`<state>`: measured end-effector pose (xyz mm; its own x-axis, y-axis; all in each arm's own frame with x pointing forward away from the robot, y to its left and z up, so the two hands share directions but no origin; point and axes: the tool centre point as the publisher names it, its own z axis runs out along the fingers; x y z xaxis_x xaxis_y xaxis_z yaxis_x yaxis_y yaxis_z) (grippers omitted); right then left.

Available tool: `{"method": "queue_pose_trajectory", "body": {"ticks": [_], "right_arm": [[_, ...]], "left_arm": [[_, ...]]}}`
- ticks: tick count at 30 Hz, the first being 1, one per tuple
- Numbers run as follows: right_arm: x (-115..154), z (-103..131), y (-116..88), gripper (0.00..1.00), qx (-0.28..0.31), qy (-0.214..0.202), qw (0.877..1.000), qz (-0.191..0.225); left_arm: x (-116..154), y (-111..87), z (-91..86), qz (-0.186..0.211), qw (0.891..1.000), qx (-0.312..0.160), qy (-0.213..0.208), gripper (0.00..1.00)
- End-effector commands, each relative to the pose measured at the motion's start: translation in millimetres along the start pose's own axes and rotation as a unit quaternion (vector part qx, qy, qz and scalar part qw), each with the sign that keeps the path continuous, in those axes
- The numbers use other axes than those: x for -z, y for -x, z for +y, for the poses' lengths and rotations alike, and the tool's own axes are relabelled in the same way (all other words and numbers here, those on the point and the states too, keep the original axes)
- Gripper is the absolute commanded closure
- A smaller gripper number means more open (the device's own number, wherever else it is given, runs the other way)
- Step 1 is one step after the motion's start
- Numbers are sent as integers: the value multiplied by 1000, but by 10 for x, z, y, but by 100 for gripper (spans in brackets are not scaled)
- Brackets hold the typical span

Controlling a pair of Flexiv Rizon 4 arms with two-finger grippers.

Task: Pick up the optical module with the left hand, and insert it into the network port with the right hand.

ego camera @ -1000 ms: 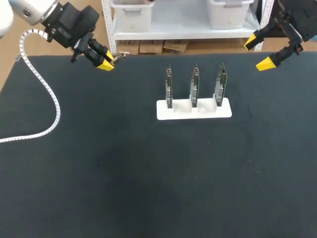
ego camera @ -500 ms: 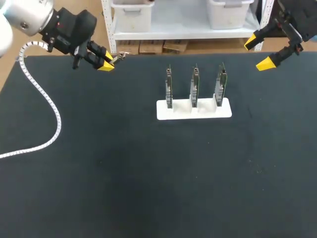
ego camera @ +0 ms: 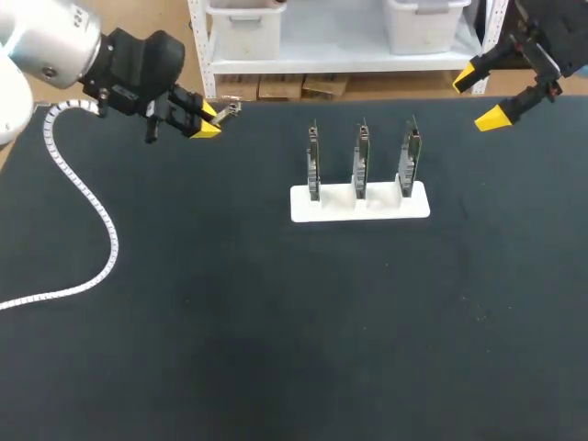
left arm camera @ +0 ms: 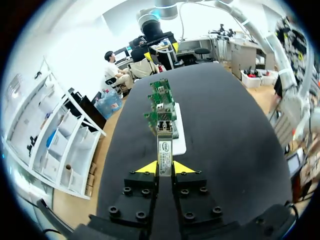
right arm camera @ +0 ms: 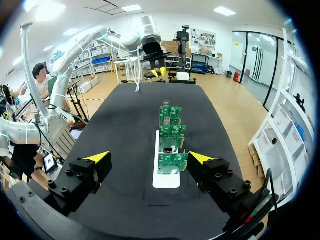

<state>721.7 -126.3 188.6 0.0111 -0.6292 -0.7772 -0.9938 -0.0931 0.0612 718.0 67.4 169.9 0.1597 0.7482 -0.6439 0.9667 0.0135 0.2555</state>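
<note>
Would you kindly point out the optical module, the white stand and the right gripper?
optical module (left arm camera: 165,150): left wrist view, its labelled body.
white stand (ego camera: 419,206): head view, bare end of its base.
right gripper (ego camera: 478,96): head view, midway between its yellow tips.

Slim silver optical module (left arm camera: 164,150) held between fingers (left arm camera: 146,168), network port (right arm camera: 170,149) among upright boards (right arm camera: 172,131)
</note>
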Motion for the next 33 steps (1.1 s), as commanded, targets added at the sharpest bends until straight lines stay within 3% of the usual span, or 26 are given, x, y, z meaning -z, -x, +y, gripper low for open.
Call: {"method": "queue_pose_trajectory", "body": {"ticks": [1, 8, 13, 19, 25, 33], "right_arm": [[-2, 17, 2, 0, 0, -2, 1000, 0], [-2, 17, 2, 0, 0, -2, 1000, 0], [-2, 17, 2, 0, 0, -2, 1000, 0], [-2, 17, 2, 0, 0, -2, 1000, 0], [-2, 17, 2, 0, 0, -2, 1000, 0], [-2, 17, 2, 0, 0, -2, 1000, 0]], "left_arm": [[208, 282, -310, 4, 994, 8, 110, 100], [353, 765, -626, -12, 988, 20, 152, 100], [215, 1020, -766, -66, 984, 22, 164, 100], [-62, 1243, -697, -126, 981, 1, 149, 100], [-130, 1511, -667, -147, 981, -22, 124, 100], [-254, 1593, -675, -207, 974, -23, 92, 100]]}}
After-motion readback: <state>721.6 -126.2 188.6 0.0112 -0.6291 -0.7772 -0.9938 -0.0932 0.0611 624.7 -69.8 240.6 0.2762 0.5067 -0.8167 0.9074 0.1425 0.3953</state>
